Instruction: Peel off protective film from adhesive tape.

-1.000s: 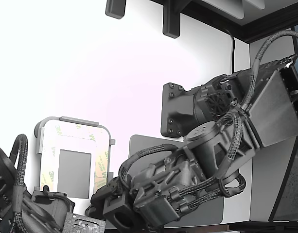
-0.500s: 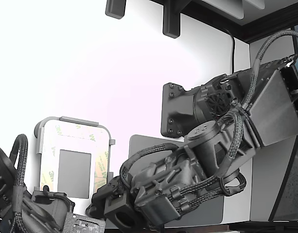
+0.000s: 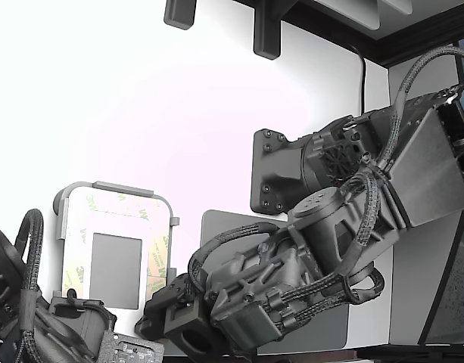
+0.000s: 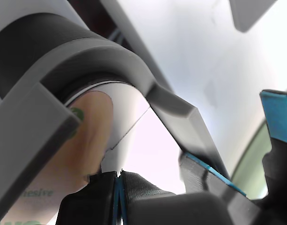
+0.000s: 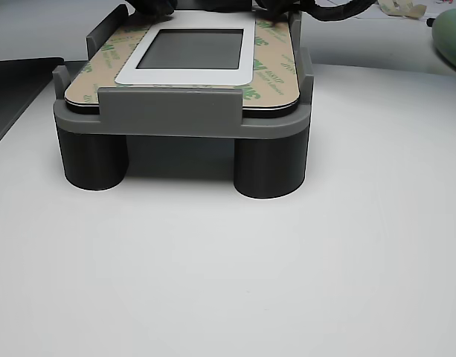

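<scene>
Apparently little is peeled yet: the protective film (image 5: 276,71) still covers the adhesive tape (image 3: 157,253) bordering the plate (image 5: 184,74) on its grey stand (image 5: 179,123). My hand (image 4: 118,180) is at the plate's corner, pinched together; whether it grips film, I cannot tell.

A white bench (image 5: 235,282) fills the scene, brightly lit and washed out in the exterior view. Dark brackets (image 3: 266,30) hang over its far edge, well away from the jaws, and a black cable (image 3: 362,72) runs down beside them.
</scene>
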{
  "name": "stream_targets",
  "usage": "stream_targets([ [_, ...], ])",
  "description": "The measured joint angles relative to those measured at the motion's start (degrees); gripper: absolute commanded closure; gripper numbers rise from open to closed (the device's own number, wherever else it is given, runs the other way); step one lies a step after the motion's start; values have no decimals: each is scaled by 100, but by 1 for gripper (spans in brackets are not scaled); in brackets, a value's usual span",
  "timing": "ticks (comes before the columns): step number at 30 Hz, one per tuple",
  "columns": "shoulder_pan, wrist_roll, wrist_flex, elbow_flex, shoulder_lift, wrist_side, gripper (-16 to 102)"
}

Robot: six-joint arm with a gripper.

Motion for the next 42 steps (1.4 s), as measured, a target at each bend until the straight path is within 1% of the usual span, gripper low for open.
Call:
stream_targets([
  [42, -334, -290, -483, 404, 97, -299, 97],
])
